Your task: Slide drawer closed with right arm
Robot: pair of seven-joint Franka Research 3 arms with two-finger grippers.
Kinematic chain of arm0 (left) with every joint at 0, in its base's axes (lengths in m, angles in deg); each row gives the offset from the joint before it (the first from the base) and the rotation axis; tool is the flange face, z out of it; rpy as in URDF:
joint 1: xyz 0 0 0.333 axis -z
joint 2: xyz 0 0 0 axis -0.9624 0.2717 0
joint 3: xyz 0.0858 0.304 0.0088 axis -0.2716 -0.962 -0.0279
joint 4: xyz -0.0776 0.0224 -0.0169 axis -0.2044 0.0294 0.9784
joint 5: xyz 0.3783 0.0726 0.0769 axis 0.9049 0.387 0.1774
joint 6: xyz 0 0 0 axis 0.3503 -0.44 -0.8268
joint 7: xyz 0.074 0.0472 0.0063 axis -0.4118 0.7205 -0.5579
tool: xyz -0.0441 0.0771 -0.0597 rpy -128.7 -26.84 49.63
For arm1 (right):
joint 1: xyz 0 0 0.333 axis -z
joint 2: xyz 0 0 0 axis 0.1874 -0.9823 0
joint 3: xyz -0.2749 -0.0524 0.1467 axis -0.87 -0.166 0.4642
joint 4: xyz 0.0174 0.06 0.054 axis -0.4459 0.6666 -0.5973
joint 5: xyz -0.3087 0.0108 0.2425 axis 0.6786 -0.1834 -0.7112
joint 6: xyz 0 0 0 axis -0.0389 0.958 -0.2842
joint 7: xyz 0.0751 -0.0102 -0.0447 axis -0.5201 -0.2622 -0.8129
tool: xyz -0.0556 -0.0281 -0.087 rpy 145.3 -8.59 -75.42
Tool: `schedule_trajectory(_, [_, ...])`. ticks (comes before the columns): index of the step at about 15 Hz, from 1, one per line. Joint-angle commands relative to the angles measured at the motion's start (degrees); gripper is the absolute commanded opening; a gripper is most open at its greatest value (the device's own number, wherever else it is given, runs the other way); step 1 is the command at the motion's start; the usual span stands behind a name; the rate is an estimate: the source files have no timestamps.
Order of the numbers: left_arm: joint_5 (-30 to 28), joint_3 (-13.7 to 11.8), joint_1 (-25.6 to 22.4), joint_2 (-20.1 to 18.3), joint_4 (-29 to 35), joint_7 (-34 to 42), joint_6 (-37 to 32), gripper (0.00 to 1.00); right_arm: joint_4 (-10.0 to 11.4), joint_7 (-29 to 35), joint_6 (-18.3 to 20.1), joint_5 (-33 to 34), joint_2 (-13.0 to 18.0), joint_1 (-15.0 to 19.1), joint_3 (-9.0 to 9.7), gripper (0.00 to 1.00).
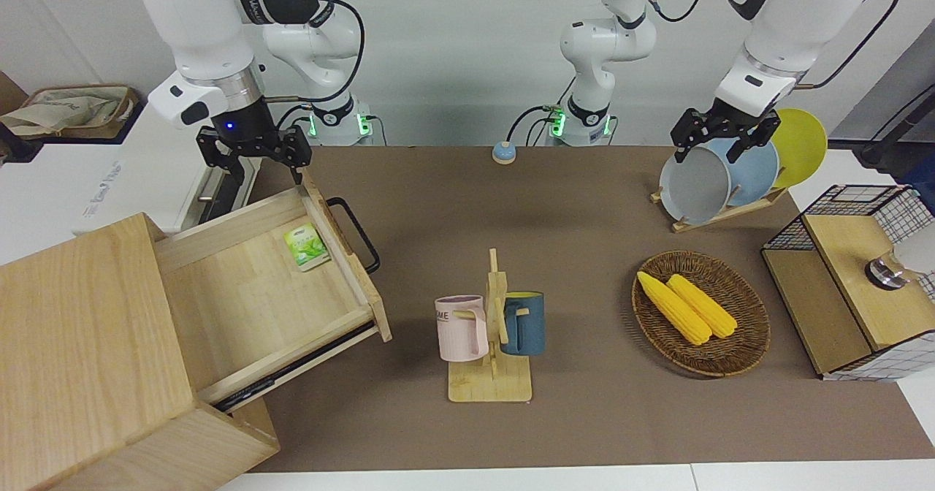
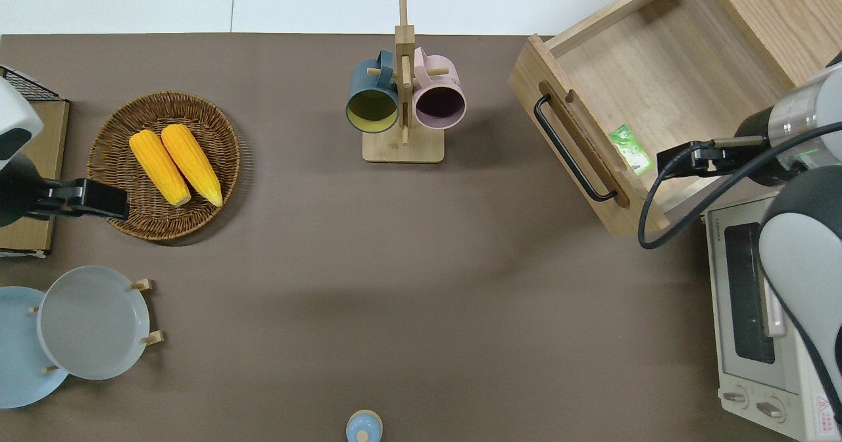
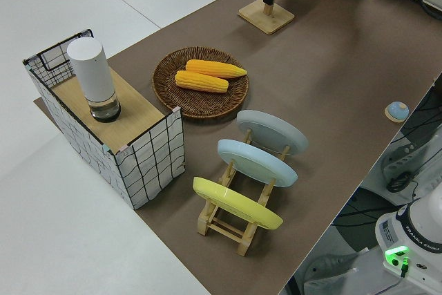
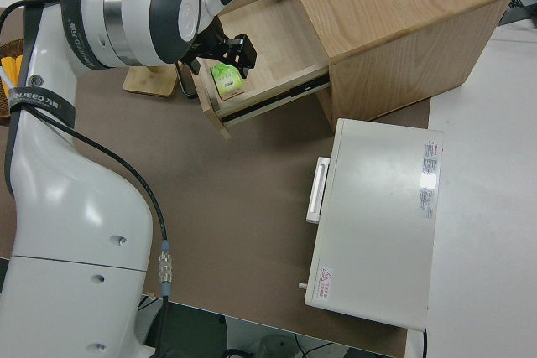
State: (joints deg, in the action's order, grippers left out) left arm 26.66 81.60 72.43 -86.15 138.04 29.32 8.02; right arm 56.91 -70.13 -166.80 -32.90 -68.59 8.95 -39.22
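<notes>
The drawer [image 1: 248, 294] stands pulled far out of the pale wooden cabinet [image 1: 88, 359] at the right arm's end of the table. Its black bar handle [image 1: 358, 231] faces the middle of the table. A small green packet [image 1: 307, 246] lies inside, near the front panel. My right gripper [image 1: 256, 156], with a blue light on its wrist, hangs open and empty. In the overhead view it [image 2: 681, 162] is over the drawer's [image 2: 658, 80] side nearest the robots, close to the packet [image 2: 631, 149]. It touches nothing. The left arm is parked, its gripper [image 1: 719, 140] open.
A white toaster oven [image 2: 756, 310] stands nearer to the robots than the drawer. A mug rack [image 1: 491, 330] with two mugs is mid-table. A wicker tray [image 1: 752, 330] of corn, a plate rack [image 1: 723, 177] and a wire-mesh basket [image 1: 855, 286] stand toward the left arm's end.
</notes>
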Motion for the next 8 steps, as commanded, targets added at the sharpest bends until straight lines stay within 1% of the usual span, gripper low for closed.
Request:
schedule_trajectory(1, [0.98,0.37,-0.22,0.65,-1.49,0.56,-1.13,0.99,0.27,-1.06,0.12,-0.20,0.72,0.53,0.42,0.990])
schedule_trajectory(4, [0.98,0.37,-0.22,0.65,-1.49,0.56,-1.13,0.99,0.27,-1.05,0.11,0.23,0.72,0.18,0.59,0.990])
schedule_trajectory(8, [0.98,0.37,-0.22,0.65,-1.40,0.56,-1.13,0.99,0.18,-1.23,0.11,-0.03,0.72,0.53,0.59,0.987])
